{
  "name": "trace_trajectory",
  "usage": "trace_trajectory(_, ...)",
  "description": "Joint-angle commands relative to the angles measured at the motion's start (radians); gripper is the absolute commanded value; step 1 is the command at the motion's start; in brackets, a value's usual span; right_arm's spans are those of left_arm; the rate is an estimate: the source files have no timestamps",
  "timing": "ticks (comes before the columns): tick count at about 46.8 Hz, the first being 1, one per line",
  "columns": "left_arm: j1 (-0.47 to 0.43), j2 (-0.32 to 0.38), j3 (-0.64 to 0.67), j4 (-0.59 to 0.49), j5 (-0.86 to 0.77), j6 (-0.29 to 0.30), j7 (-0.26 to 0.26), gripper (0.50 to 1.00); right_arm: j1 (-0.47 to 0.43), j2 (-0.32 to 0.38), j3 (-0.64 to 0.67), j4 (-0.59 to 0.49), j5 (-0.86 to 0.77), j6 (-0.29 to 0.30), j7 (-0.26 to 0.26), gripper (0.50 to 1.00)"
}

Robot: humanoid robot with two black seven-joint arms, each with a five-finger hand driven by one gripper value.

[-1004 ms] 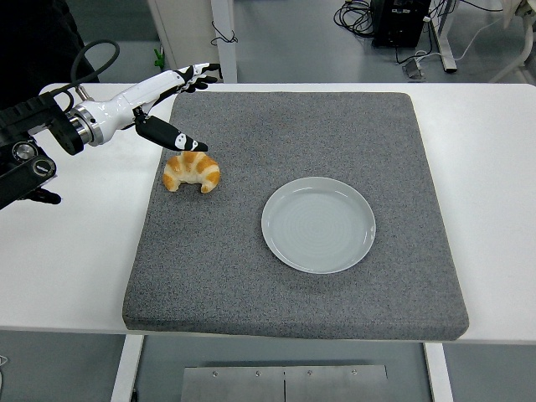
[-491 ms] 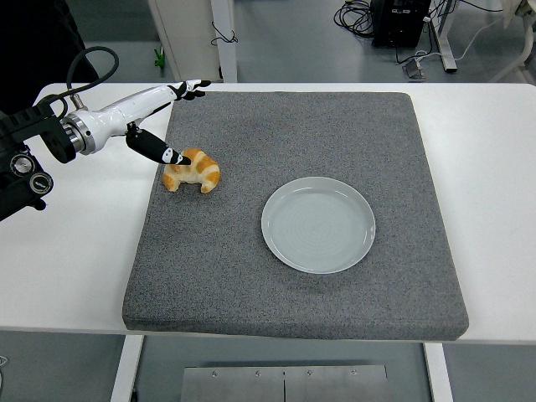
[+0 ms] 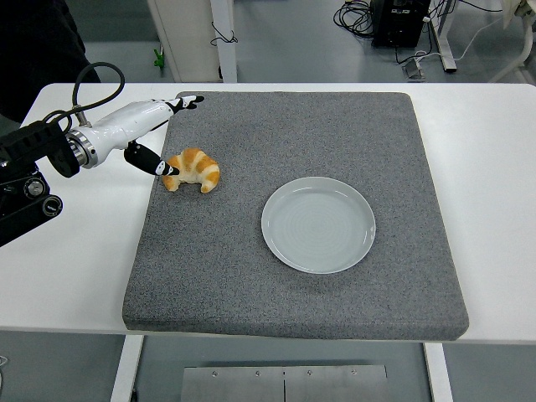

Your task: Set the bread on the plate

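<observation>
On top of the grey felt mat (image 3: pixel 301 209) that covers the white worktop (image 3: pixel 75 251) sits the golden curved bread roll (image 3: pixel 193 170), near the mat's left side. The round pale grey plate (image 3: pixel 318 224) sits well apart from it, to the right and a bit nearer. Nothing is on the plate yet.

The robot's left hand (image 3: pixel 155 138) comes in from the left. A second ago it was higher and further over the bread, with the thumb pointing down at the top of the roll. Now the hand has dropped lower and slid back to the left. The black thumb tip (image 3: pixel 167 168) is now above the bread's left end. The other fingers (image 3: pixel 186 102) stretch out long and wide above the mat's far left corner. They hold nothing.

The bread has not moved. I think the hand is getting low so it can close around the roll. The grab comes next, then the lift and the carry to the plate.

The right hand is not in the picture.
</observation>
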Motion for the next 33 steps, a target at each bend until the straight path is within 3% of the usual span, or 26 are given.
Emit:
trace_trajectory(1, 0.002, -0.016, 0.004, 0.019, 0.0, 0.006, 0.009, 0.963, -0.001, 0.0, 0.0, 0.0, 0.0, 0.0, 0.0, 1.0)
trace_trajectory(33, 0.008, -0.126, 0.058, 0.151, -0.002, 0.006, 0.025, 0.963, 0.001, 0.0, 0.0, 0.0, 0.0, 0.0, 0.0, 1.0)
